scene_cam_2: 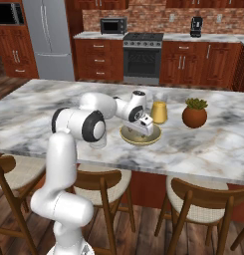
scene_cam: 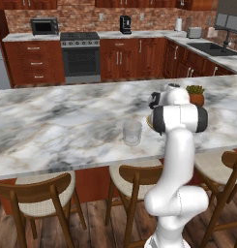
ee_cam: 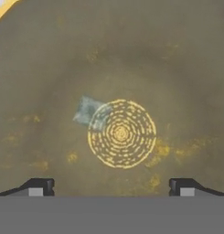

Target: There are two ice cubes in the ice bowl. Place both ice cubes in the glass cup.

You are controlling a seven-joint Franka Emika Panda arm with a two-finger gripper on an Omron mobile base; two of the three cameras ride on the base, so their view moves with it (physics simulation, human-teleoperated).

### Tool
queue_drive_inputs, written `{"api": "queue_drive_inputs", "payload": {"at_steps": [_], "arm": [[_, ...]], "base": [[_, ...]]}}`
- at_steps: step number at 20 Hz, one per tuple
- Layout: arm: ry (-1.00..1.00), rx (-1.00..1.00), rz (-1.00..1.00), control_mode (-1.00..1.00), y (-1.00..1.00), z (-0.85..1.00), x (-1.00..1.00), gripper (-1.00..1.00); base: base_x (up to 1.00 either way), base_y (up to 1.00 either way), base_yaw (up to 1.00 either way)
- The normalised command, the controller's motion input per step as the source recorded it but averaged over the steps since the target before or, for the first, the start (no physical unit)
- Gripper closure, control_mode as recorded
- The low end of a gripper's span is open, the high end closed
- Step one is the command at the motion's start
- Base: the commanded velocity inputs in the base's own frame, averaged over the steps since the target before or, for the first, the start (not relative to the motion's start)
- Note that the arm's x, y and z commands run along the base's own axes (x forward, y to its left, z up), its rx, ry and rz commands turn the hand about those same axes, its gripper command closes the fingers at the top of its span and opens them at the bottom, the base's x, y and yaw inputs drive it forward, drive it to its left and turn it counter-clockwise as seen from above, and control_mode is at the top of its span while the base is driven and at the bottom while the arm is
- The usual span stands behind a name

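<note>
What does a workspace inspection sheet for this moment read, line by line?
Surface: grey-veined white marble island counter.
Job's things: dull yellow-olive shallow bowl; one pale see-through ice lump on its floor beside the ringed centre; short clear glass tumbler standing apart, contents cannot be told.
Clutter: brown-orange pot with green plant; small yellow container.
Grippers: two-finger gripper open over the bowl, holding nothing.
Cables: nothing seen.
Surroundings: wooden stools, stove, red-brown cabinets.

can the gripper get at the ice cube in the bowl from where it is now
Probably yes. The gripper hangs open right over the yellow bowl, and the pale ice cube lies bare on the bowl's floor ahead of the fingertips, with nothing between them.
</note>
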Motion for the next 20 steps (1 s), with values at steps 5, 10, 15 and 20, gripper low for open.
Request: {"api": "queue_drive_inputs", "payload": {"at_steps": [5,10,15,20], "arm": [[0.0,0.0,0.0,-1.0,-0.09,-0.22,0.21,-1.0],[0.0,-0.02,0.0,-1.0,-0.1,-0.23,0.18,-1.0],[-0.02,-0.01,0.0,-1.0,-0.07,-0.22,0.16,-1.0],[-0.07,0.0,0.0,-1.0,-0.03,-0.17,0.23,-1.0]], "base": [[0.0,0.0,0.0],[0.0,0.0,0.0],[0.0,0.0,0.0],[0.0,0.0,0.0]]}}
